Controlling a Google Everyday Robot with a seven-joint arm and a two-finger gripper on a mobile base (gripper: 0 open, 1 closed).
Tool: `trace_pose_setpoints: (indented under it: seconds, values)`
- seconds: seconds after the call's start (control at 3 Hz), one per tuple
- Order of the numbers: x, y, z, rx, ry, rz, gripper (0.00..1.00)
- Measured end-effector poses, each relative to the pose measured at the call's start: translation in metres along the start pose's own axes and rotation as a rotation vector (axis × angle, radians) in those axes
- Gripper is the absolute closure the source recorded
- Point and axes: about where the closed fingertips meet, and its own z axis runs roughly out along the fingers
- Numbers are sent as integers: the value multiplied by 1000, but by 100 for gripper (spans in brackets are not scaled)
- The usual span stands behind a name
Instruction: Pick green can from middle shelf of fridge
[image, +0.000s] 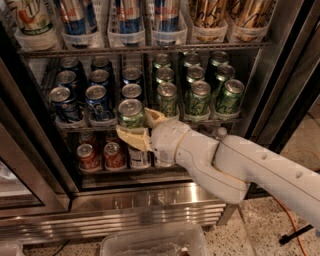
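Note:
My gripper (136, 125) is shut on a green can (131, 113) with a silver pull-tab top. It holds the can upright, just in front of the middle shelf (210, 120), before the lane of blue cans (97, 97). The cream fingers (131, 138) clasp the can's lower body from both sides. Several more green cans (200, 97) stand in rows on the right half of that shelf. My white arm (240, 165) reaches in from the lower right. The fridge (125, 210) stands open, its steel base grille below.
Tall slim cans (130, 15) fill the rack above. Red-orange cans (90, 157) stand on the rack below, partly behind my arm. Dark door frames (287, 75) flank the opening. A clear plastic bin (150, 242) sits on the floor in front.

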Motion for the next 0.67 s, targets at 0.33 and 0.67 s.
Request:
trace_pose_setpoints:
  seconds: [0.33, 0.67]
  values:
    - [2, -12, -24, -59, 10, -17, 100]
    - [5, -40, -63, -85, -19, -7, 100]
